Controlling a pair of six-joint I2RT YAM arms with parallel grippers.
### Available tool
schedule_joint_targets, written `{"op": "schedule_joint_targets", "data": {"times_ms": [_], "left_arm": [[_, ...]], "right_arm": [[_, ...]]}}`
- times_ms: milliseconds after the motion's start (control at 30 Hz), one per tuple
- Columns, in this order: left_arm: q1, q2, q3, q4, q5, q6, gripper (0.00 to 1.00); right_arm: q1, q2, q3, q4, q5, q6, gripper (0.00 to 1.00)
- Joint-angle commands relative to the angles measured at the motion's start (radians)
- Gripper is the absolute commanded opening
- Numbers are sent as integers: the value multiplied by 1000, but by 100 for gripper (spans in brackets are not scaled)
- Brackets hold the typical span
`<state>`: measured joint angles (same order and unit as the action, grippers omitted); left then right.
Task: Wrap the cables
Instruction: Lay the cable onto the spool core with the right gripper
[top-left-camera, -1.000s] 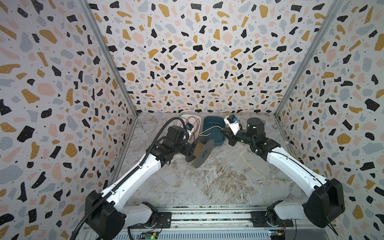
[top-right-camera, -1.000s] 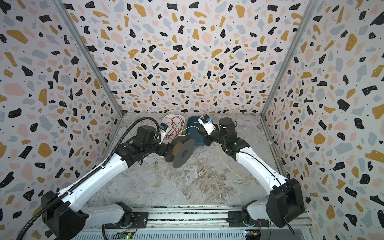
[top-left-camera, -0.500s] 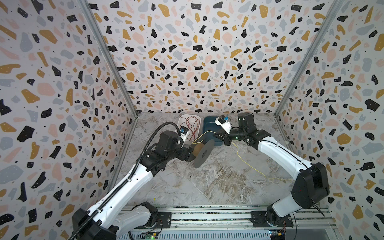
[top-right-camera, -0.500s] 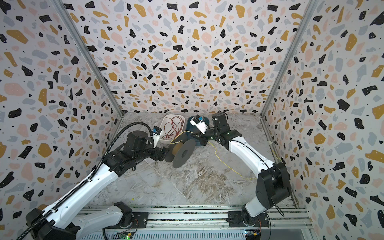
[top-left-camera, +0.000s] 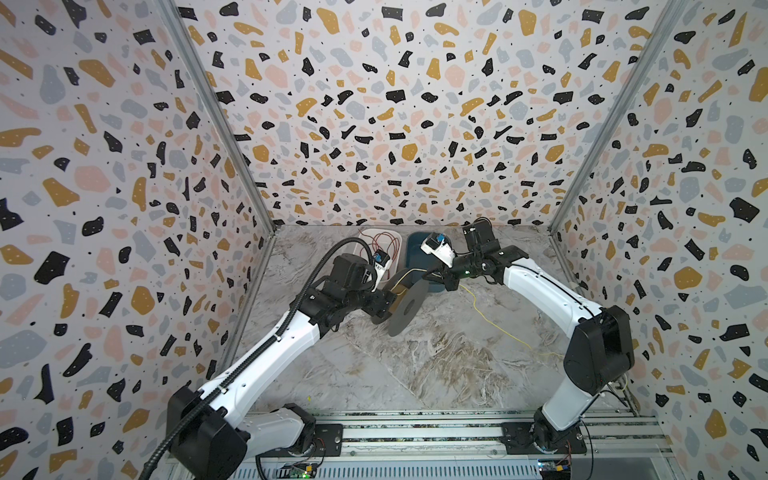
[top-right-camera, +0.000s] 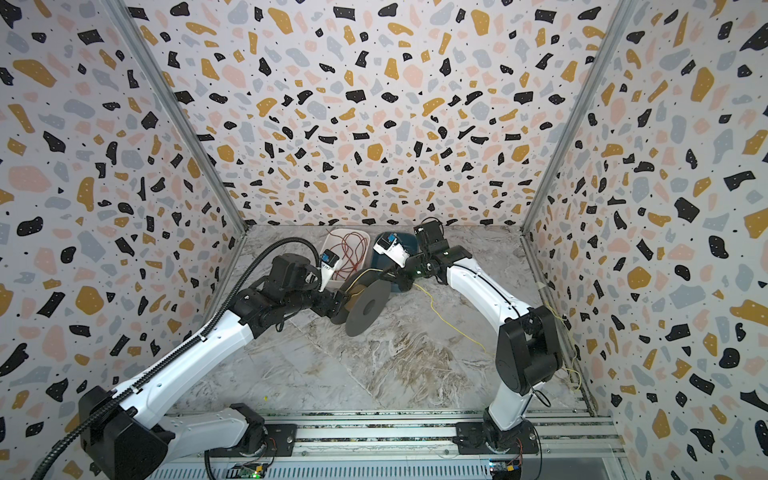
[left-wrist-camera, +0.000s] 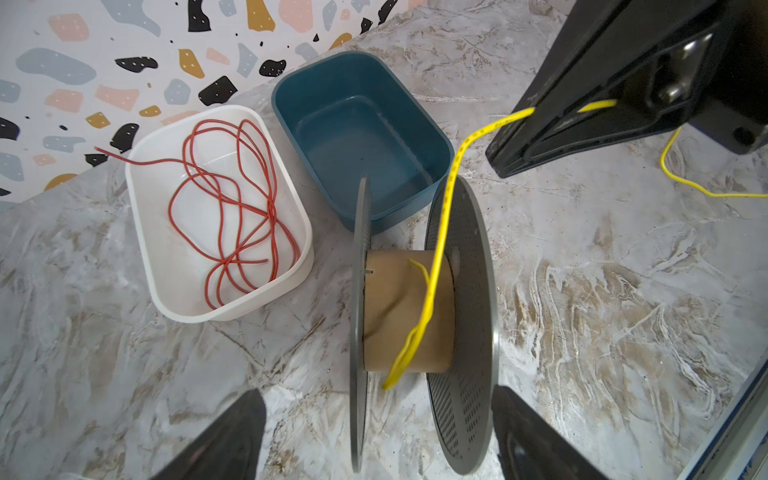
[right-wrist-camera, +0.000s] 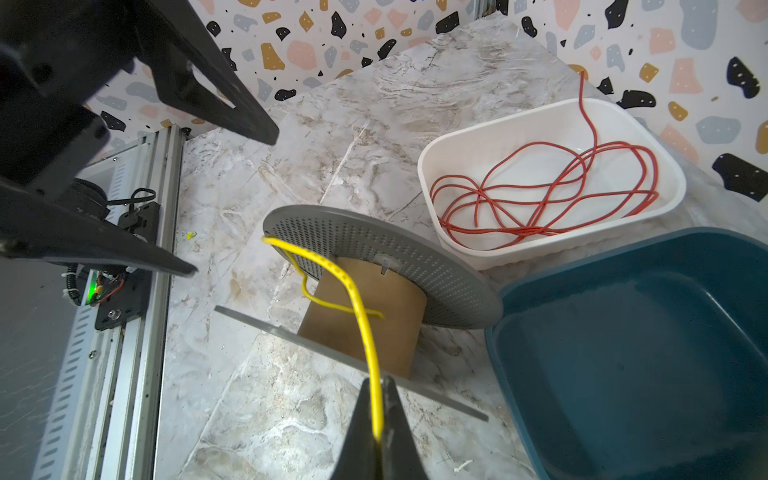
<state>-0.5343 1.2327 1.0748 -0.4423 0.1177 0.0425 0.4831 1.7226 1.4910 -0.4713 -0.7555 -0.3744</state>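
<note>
yellow cable (left-wrist-camera: 440, 232) arcing from spool (left-wrist-camera: 407, 307) core to right gripper (right-wrist-camera: 376, 399) pinching it, slack tail trailing rightward over table (top-left-camera: 415, 374), left gripper (left-wrist-camera: 378, 397) standing spread astride spool, right gripper now sitting nearer spool than a second ago

One yellow cable (left-wrist-camera: 441, 232), one red cable (left-wrist-camera: 272, 214), two tubs (left-wrist-camera: 166, 266) (left-wrist-camera: 361, 137) — one spool (left-wrist-camera: 395, 316).

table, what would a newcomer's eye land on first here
The yellow cable stands out: pinched in the shut right gripper, it runs onto the cardboard core of the grey spool in the middle. The open left gripper sits with a finger on either side of the spool. At the back, a red cable lies looped in a white tub beside an empty blue tub.
</note>
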Motion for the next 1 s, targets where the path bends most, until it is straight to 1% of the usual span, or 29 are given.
{"op": "schedule_joint_targets", "data": {"times_ms": [0,233,467,667,867,933,967], "left_arm": [[5,20,11,82,34,16,83],[7,88,21,131,43,26,78],[20,166,65,123,40,50,73],[33,184,68,133,52,54,64],[38,192,76,129,70,58,49],[41,201,86,116,67,64,45],[43,205,89,107,66,65,41]], "right_arm": [[6,23,52,-83,-26,-20,0],[18,78,95,-120,-12,-31,0],[22,94,110,-123,-5,-39,0],[23,91,111,-109,10,-44,0],[28,101,128,-109,14,-44,0],[28,103,125,-106,19,-46,0],[29,103,123,-103,23,-45,0]]}}
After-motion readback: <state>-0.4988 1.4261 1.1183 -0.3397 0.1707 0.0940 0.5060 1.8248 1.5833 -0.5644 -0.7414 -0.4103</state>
